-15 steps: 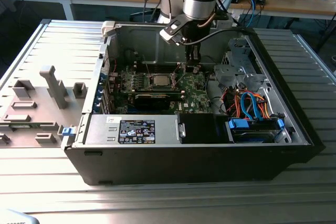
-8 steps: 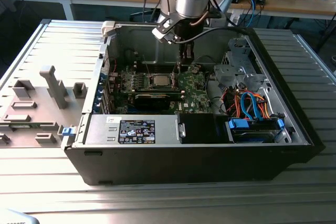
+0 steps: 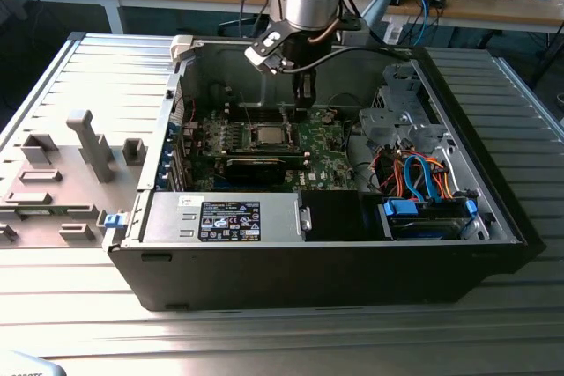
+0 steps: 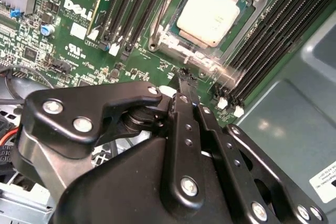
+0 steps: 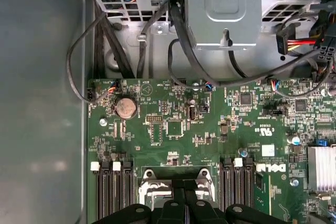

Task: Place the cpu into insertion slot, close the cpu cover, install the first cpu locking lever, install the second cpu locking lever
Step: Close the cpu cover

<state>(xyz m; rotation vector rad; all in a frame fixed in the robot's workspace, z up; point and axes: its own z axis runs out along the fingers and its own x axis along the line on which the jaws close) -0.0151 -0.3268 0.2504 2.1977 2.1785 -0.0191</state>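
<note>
Black metal gripper [image 4: 184, 78]: fingers [image 4: 185, 103] pressed together, gripping nothing, tips just beside silver-rimmed square insertion slot [image 4: 160, 41]; flat silvery-grey square cpu [image 4: 210, 11] seated inside.

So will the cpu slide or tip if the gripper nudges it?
The cpu looks flat, rigid and metal-topped: probably stiff and light. Its smooth top seems slippery. Lying flat inside the insertion slot, it likely won't tip or roll.

Ribbed metal table [image 3: 264, 341], open computer case [image 3: 308, 272], grey fixture blocks [image 3: 55, 189]
</note>
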